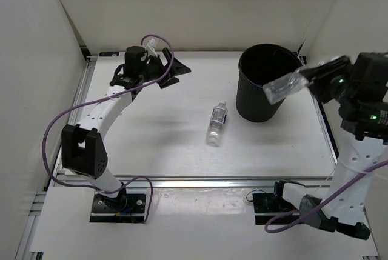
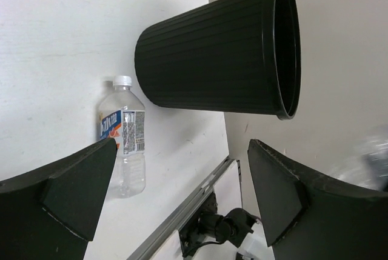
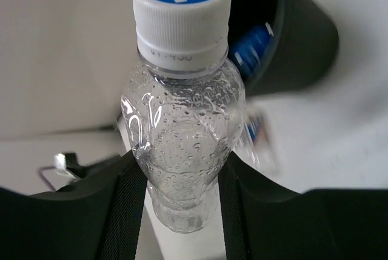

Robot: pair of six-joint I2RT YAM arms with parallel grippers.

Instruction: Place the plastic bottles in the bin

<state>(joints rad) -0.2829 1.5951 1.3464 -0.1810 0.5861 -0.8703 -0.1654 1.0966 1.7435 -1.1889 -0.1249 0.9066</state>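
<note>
The black bin [image 1: 245, 99] stands at the back right of the table. My right gripper [image 1: 305, 79] is shut on a clear unlabelled bottle [image 1: 285, 87] and holds it tilted in the air at the bin's right rim. The right wrist view shows this bottle [image 3: 182, 126] with a white cap between my fingers [image 3: 124, 205], and the bin [image 3: 306, 36] beyond with a blue-labelled bottle [image 3: 251, 48] inside. Another blue-labelled bottle [image 1: 217, 124] lies on the table left of the bin; the left wrist view shows it too [image 2: 123, 139]. My left gripper [image 1: 176, 69] is open and empty at the back left. The green bottle is out of view.
White walls close the table at the back and both sides. A metal rail [image 1: 200, 181] runs along the near edge. The left wrist view shows the bin [image 2: 218, 60] and the rail [image 2: 182, 211].
</note>
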